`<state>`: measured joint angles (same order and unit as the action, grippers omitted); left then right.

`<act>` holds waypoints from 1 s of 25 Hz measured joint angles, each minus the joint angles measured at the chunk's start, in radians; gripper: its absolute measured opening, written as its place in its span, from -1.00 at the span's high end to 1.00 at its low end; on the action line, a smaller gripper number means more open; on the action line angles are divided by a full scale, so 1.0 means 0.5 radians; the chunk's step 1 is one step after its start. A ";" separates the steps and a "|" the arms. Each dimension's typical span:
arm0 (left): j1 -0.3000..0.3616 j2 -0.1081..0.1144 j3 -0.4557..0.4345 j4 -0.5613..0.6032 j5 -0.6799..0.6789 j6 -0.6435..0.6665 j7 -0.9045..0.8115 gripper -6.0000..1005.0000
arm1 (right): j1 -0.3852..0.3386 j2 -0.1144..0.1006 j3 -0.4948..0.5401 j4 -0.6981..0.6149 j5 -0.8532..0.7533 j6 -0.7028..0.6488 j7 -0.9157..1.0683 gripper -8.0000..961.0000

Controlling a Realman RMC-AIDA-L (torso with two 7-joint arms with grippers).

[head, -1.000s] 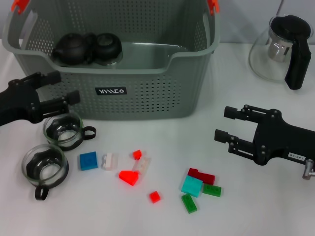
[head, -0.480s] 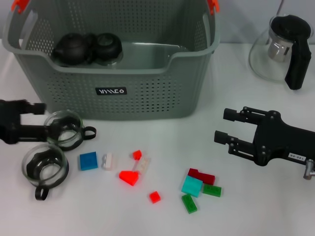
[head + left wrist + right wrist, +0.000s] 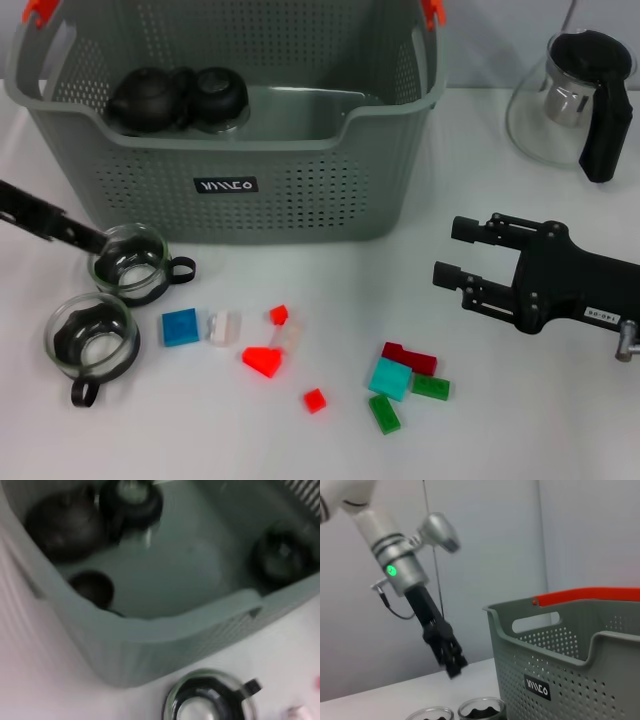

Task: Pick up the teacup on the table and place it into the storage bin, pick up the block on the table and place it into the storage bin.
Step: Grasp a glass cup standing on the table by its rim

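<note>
Two glass teacups stand on the table left of centre, one near the bin [image 3: 130, 262] and one closer to me [image 3: 90, 338]. Loose blocks lie in front: blue [image 3: 180, 326], white [image 3: 223, 326], a red wedge [image 3: 262, 359], cyan [image 3: 389, 378]. The grey storage bin [image 3: 300, 200] stands behind them. My left gripper [image 3: 95, 238] reaches in from the left, its tip at the far teacup's rim. The right wrist view shows that gripper [image 3: 451, 664] hanging above the teacups [image 3: 482, 710]. My right gripper [image 3: 455, 250] hovers open to the right of the blocks, holding nothing.
Black teaware [image 3: 150, 98] lies inside the bin. A glass teapot with a black handle [image 3: 575, 95] stands at the back right. Dark red [image 3: 409, 357] and green [image 3: 432, 387] blocks lie beside the cyan one, below the right gripper.
My left arm has swung out to the left; only a thin dark bar of it now reaches the far teacup's rim. The teacups, blocks and right arm stay where they were.
</note>
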<state>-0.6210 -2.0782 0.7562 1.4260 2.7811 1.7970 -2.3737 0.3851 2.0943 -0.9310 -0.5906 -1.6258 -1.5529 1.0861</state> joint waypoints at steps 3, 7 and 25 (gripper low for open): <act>-0.065 -0.019 0.149 -0.138 0.125 -0.092 -0.041 -0.63 | 0.002 -0.002 0.000 0.001 0.000 -0.005 0.000 -0.31; -0.037 -0.039 0.301 -0.173 0.141 -0.210 -0.024 -0.57 | 0.004 -0.003 0.000 0.005 -0.001 -0.009 0.000 -0.31; -0.041 -0.047 0.360 -0.283 0.145 -0.460 0.839 -0.50 | 0.002 0.004 0.000 0.018 -0.003 -0.023 -0.001 -0.31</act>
<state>-0.6415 -2.1016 0.9360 1.2846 2.8538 1.5668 -1.9542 0.3859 2.0962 -0.9310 -0.5814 -1.6272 -1.5646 1.0854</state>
